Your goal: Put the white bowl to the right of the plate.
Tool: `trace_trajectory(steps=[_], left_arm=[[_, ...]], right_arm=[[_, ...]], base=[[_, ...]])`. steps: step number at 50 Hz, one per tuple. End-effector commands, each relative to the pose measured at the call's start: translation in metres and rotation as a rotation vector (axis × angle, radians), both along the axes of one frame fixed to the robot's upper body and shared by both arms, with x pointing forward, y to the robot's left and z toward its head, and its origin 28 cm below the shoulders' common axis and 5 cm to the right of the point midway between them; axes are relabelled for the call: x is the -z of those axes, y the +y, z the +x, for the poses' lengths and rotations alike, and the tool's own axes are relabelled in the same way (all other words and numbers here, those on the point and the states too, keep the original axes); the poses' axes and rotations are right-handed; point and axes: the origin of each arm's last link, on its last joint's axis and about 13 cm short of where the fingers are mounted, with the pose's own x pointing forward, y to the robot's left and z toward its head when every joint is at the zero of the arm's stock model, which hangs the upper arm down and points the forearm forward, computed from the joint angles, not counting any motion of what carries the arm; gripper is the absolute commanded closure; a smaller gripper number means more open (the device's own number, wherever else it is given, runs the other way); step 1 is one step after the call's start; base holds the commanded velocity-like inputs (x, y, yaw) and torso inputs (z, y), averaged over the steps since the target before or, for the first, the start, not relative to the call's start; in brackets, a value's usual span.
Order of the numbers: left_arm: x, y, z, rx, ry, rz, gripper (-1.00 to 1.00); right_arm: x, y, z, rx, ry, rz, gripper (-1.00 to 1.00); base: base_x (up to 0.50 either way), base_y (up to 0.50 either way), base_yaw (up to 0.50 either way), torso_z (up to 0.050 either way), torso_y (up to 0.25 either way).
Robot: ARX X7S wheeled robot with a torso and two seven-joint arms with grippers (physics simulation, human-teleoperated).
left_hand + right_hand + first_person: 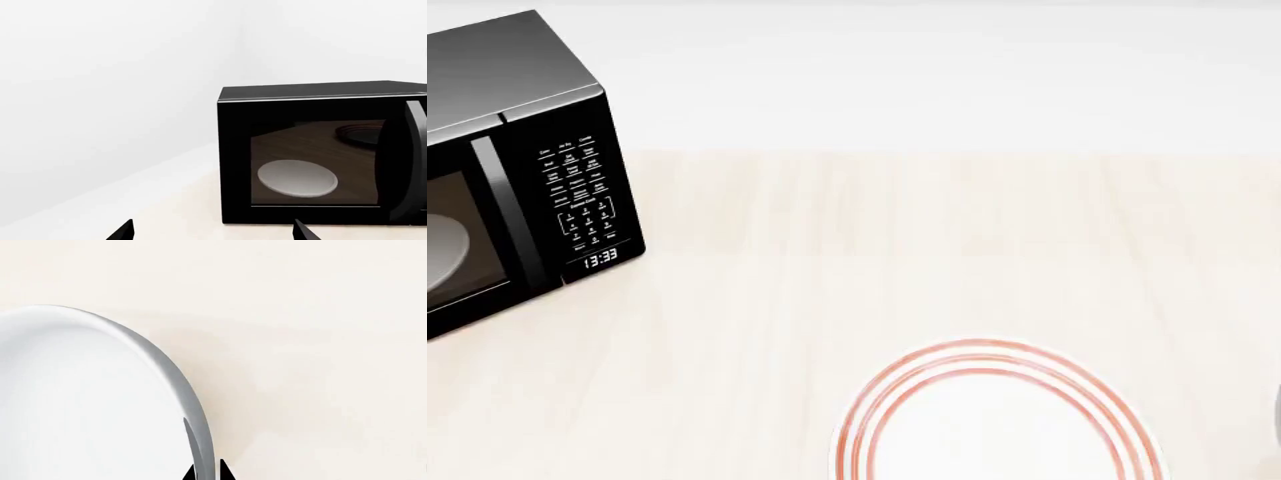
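The white bowl fills much of the right wrist view, glossy and deep. My right gripper is shut on its rim, one fingertip inside the wall and one outside. The plate, flat and white with three thin red rings, lies on the table at the near edge of the head view, partly cut off. A grey sliver at that view's right edge may be the bowl. My left gripper is open and empty, low over the table in front of the microwave. Neither gripper shows in the head view.
A black microwave stands at the table's far left, with a keypad and a clock. Through its door a pale greyish round dish shows inside. The light wooden tabletop stretches behind the plate to a white wall.
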Motion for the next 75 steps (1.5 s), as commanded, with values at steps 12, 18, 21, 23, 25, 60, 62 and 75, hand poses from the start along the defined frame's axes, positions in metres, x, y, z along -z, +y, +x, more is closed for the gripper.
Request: trace_trajectory(steps=[12, 18, 21, 23, 25, 60, 62, 75], left_arm=[[0.000, -0.001, 0.000, 0.004, 0.000, 0.003, -1.00], [0.000, -0.001, -0.001, 0.004, -0.002, 0.003, -1.00], [0.000, -0.001, -0.001, 0.004, -0.003, 0.004, -1.00], [0.000, -0.001, -0.001, 0.005, -0.004, 0.005, -1.00], [0.000, -0.001, 0.000, 0.005, -0.003, 0.005, -1.00], [0.002, -0.031, -0.009, 0.265, -0.003, 0.014, -1.00], [0.001, -0.035, -0.011, 0.293, -0.005, 0.016, -1.00], [0.001, -0.050, -0.022, 0.395, -0.019, 0.046, -1.00]], right_arm=[[-0.008, 0.000, 0.004, -0.025, -0.052, -0.084, -1.00], [-0.010, 0.003, 0.004, -0.047, -0.056, -0.104, -1.00], [-0.014, 0.005, 0.002, -0.049, -0.057, -0.142, -1.00], [-0.019, 0.006, -0.001, -0.040, -0.063, -0.196, -1.00], [-0.025, 0.008, -0.004, -0.026, -0.066, -0.252, -1.00], [-0.069, 0.164, -0.079, -0.215, -0.444, -1.218, -1.00], [-0.062, 0.174, -0.083, -0.244, -0.479, -1.263, -1.00], [0.008, 0.245, -0.096, -0.585, -0.553, -1.377, -1.00]], base=[[0.00, 0.00, 0.00, 0.000, 0.000], [0.00, 0.00, 0.00, 0.000, 0.000], [0.00, 0.00, 0.00, 0.000, 0.000], [0.00, 0.00, 0.00, 0.000, 0.000], [0.00, 0.00, 0.00, 0.000, 0.000], [0.00, 0.00, 0.00, 0.000, 0.000], [0.00, 0.00, 0.00, 0.000, 0.000], [0.00, 0.00, 0.00, 0.000, 0.000]])
